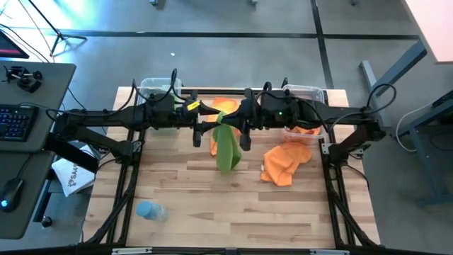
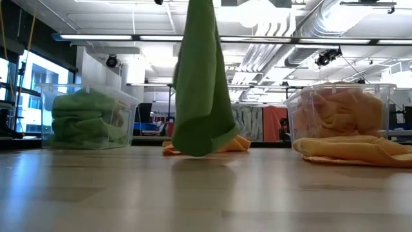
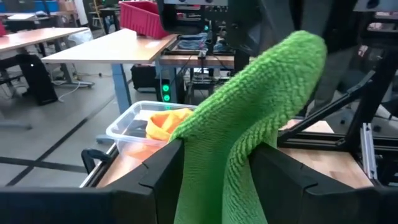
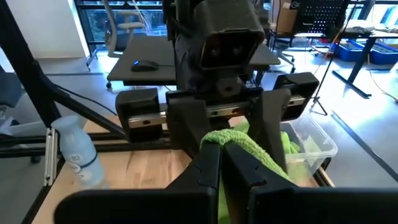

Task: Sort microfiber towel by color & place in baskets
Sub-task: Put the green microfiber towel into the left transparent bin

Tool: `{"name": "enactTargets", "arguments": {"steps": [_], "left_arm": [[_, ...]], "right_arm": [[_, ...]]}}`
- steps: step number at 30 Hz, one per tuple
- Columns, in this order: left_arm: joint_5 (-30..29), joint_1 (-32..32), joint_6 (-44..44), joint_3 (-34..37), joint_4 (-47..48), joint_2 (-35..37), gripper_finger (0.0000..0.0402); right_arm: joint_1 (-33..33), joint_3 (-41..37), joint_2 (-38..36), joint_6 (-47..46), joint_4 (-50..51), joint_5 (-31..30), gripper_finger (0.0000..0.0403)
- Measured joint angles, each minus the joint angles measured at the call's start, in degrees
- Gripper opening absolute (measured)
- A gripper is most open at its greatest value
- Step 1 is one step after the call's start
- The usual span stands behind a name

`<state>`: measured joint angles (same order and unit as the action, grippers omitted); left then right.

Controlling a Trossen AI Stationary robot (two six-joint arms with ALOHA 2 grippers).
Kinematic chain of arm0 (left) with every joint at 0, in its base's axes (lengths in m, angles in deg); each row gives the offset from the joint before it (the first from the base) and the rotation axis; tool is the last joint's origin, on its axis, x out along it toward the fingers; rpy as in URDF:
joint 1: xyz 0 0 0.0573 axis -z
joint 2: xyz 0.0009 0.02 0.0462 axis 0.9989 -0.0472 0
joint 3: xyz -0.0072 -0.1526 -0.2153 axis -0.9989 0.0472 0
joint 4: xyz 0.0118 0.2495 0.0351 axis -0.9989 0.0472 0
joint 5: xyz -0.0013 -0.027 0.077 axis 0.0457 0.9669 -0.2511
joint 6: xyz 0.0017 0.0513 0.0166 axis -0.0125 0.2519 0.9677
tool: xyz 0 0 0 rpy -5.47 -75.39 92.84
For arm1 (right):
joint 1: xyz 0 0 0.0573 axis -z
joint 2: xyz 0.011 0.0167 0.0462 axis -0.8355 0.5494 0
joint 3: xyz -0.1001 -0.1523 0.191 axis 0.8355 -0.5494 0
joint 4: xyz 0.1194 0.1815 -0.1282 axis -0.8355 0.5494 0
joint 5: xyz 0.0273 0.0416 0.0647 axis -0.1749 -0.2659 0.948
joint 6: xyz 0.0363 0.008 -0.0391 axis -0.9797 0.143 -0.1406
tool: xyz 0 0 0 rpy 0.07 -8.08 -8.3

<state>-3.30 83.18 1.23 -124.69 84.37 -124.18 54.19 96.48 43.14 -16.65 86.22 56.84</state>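
Nearest the overhead camera, we have both arms stretched across the far half of the table [image 1: 233, 212], meeting over its middle with one green towel [image 1: 227, 150] hanging between them. Our left gripper [image 3: 214, 163] has its fingers apart around the cloth, which bulges up between them. Our right gripper [image 4: 222, 163] has its fingers pressed nearly together on the same towel's top fold, facing the left gripper across it. From table height the cloth hangs almost straight down, its lower edge just at the wood.

The left basket [image 1: 157, 92] sits at the far left corner and already holds green towels; the right basket [image 1: 306, 95] at the far right corner holds orange ones. One orange towel [image 1: 285, 163] lies loose on the table in front of the right basket, another orange towel [image 1: 225, 110] lies bunched near the far edge behind the hanging cloth, and a pale blue bottle [image 1: 150, 210] rests near the front left corner.

We judge this a hand-over or a shared grip. The risks: if both grippers pull apart while clamped, the cloth stretches or jerks free; if both let go, it drops onto the orange one behind; and its trailing hem could drag that orange towel along toward the green basket
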Motion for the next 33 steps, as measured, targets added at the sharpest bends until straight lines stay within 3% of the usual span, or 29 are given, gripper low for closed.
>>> {"name": "enactTargets", "arguments": {"steps": [13, 19, 22, 27, 33], "left_arm": [[0.0, 0.0, -1.2, 0.0, -0.5, -4.8, 0.017], [4.6, 0.0, -4.0, 0.0, -0.4, -6.9, 0.0167], [5.5, 0.0, -3.5, 0.0, -0.4, -6.9, 0.0136], [5.5, -0.1, -1.0, 0.0, 0.5, -5.3, 0.002], [1.5, -1.3, 0.0, 0.0, 6.5, -0.5, 0.0004]], "right_arm": [[0.0, 0.0, 0.3, 6.4, -10.5, 1.6, 0.0], [0.6, 0.0, 0.3, 4.9, -8.6, 1.5, 0.0], [0.6, 0.0, 0.3, 4.4, -7.9, 1.4, 0.0], [0.5, 0.0, 0.3, 2.8, -5.6, 1.4, 0.0], [0.5, 0.0, 0.2, -2.5, 0.9, -3.3, 0.0]]}}
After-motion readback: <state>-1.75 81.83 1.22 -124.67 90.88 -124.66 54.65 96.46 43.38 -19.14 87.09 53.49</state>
